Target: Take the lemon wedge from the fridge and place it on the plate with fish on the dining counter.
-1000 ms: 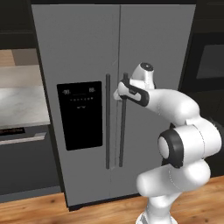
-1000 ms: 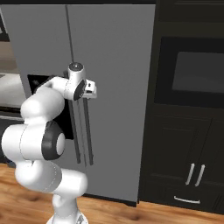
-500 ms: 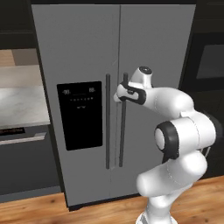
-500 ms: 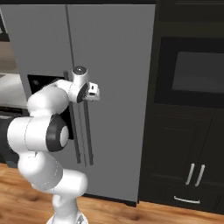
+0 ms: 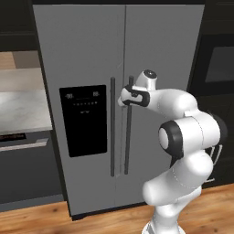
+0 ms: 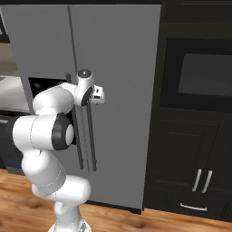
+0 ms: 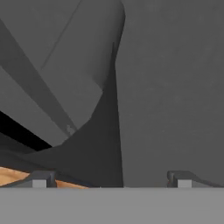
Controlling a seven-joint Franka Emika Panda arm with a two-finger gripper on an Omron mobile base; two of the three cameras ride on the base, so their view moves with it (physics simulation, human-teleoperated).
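The tall grey fridge (image 5: 91,55) (image 6: 118,54) stands in front of me with both doors shut. My gripper (image 5: 123,97) (image 6: 100,96) is open at the upper part of the right door's long dark handle (image 5: 129,137) (image 6: 93,145). In the hand view the handle (image 7: 107,131) rises between my two wide-apart fingertips, and the gripper (image 7: 111,179) holds nothing. The lemon wedge is hidden behind the shut doors. The plate, the fish and the dining counter are out of view.
A black dispenser panel (image 5: 84,119) sits in the left door. Dark cabinets with a built-in oven (image 6: 199,77) flank the fridge on the right. A pale counter (image 5: 23,109) over a dark appliance lies to the left. The floor (image 5: 105,219) is wood.
My hand has crept forward and a little lower, closer to the right door handle, and the elbow has swung slightly. The fridge doors have stayed shut.
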